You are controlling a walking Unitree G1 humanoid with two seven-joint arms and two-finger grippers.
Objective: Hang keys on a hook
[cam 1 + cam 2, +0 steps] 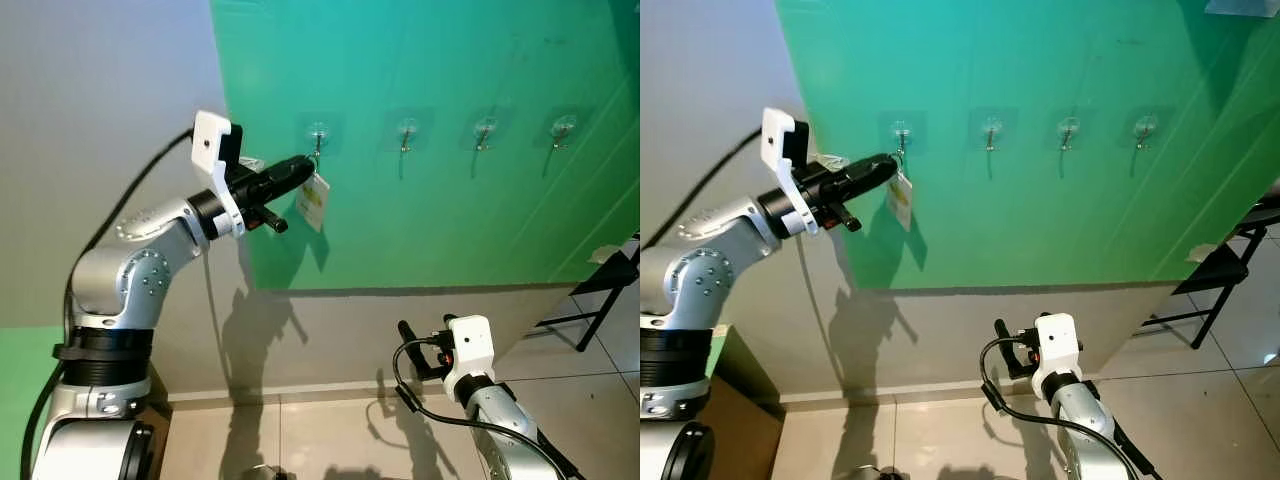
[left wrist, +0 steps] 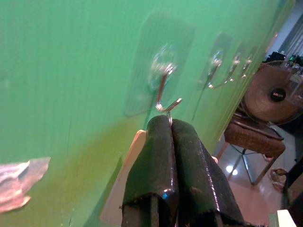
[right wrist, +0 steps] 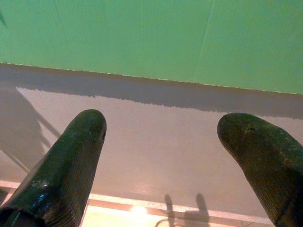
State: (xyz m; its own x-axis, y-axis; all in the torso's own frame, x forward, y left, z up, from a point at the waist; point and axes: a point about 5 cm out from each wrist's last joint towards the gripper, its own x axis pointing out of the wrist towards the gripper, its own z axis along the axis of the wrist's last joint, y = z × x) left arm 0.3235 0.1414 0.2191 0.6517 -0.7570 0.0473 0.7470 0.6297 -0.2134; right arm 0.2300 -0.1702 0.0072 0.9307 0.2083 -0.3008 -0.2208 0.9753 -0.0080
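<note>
My left gripper is raised against the green board, shut on a key ring whose cream tag hangs below its tips. It is just under the leftmost clear wall hook. In the left wrist view the two fingers are pressed together, and a thin wire ring sticks out between them, right at the tip of the hook. I cannot tell whether the ring is over the hook. My right gripper is low by the floor, open, with nothing between its fingers.
Three more hooks run along the green board to the right. A dark folding chair stands at the far right. A fan and a wicker stool appear beyond the hooks in the left wrist view.
</note>
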